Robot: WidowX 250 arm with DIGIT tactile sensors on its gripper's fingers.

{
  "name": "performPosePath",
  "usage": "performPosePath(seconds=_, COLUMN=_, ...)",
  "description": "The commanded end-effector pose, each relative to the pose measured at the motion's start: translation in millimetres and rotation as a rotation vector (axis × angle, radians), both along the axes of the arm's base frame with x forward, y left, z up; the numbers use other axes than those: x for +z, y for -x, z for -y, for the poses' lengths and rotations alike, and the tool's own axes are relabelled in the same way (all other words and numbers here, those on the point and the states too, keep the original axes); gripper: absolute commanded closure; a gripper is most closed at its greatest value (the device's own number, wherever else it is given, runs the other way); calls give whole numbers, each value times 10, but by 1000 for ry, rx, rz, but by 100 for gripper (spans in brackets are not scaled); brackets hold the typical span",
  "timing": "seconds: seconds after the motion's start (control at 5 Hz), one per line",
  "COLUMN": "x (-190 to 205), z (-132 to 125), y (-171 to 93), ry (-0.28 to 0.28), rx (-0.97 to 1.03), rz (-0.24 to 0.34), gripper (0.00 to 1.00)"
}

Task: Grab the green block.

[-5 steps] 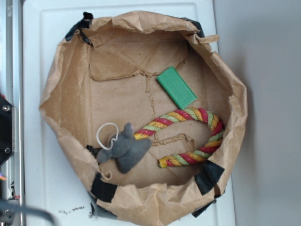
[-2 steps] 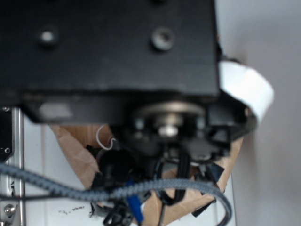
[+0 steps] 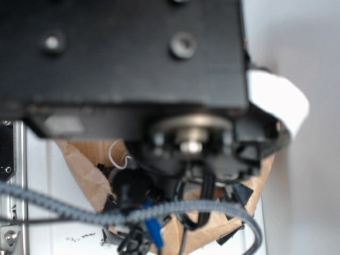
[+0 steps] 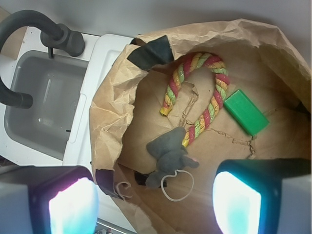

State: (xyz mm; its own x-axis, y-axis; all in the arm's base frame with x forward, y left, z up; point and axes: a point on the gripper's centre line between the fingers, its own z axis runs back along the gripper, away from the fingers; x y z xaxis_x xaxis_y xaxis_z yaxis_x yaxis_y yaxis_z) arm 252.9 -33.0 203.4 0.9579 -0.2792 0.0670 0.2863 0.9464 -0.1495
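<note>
Green block (image 4: 246,112), one; rope (image 4: 197,95), one; plush mouse (image 4: 169,157), one; jaws wide apart, empty.

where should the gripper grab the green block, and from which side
Probably from above, pinching the green block across its short width at mid-length. It lies flat on the paper bag's floor with both long edges free; the rope only nears one end. The gripper is open, high above.

No readable text or labels anywhere.
</note>
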Motion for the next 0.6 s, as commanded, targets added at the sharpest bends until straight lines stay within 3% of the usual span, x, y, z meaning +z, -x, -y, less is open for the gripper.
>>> performPosePath(seconds=0.0, x=-495, z=-447, y=-225, ry=71, rx=-134, rz=75, gripper=0)
performPosePath(seconds=0.2, x=-692, z=-638, y=-187, ry=54, rx=-185, rz=102, gripper=0)
performPosePath(seconds=0.4, x=-984, z=-742, y=-124, ry=5, rx=-212, rz=208, gripper=0)
